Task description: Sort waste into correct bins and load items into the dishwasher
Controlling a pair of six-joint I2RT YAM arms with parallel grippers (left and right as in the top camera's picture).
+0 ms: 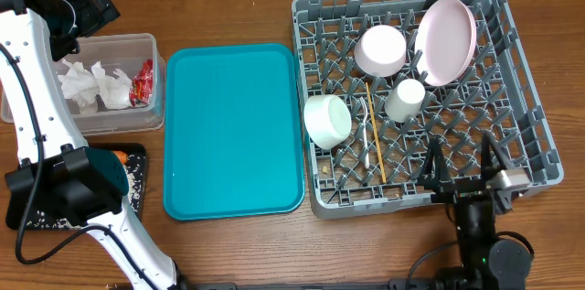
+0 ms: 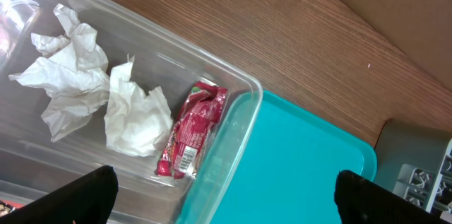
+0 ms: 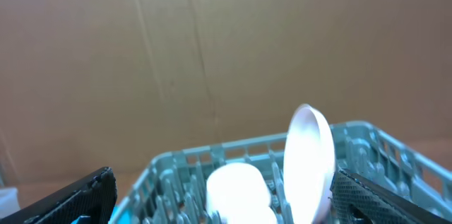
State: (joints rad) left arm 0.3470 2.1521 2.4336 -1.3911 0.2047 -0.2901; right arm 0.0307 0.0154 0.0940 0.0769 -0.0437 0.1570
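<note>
"Where is the trash?"

"The white napkin balls point(image 1: 91, 84) and the red wrapper point(image 1: 143, 83) lie in the clear tub point(image 1: 155, 112), by the tabletop's far left corner. The carrot point(image 1: 119, 155) and rice grains point(image 1: 134, 180) lie in the black tray point(image 1: 137, 203), by the near left corner."

"And the dishes?"

"All in the grey rack point(image 1: 535, 107) on the right side. The pink plate point(image 1: 446, 41) stands on its edge at the back, with one bowl point(image 1: 380, 49) just beside it. The other bowl point(image 1: 327, 121) lies on its side by the rack's left wall. The cup point(image 1: 405, 100) is in the middle. The fork point(image 1: 364, 139) and the wooden stick point(image 1: 375, 125) lie on the floor of the rack. The teal tray point(image 1: 233, 130) sits between the tub and the rack."

"What about the arms?"

"The left gripper point(image 2: 226, 189) hangs over the tub, spread wide. The right gripper point(image 1: 460, 166) is spread wide too, over the rack's near edge."
</note>
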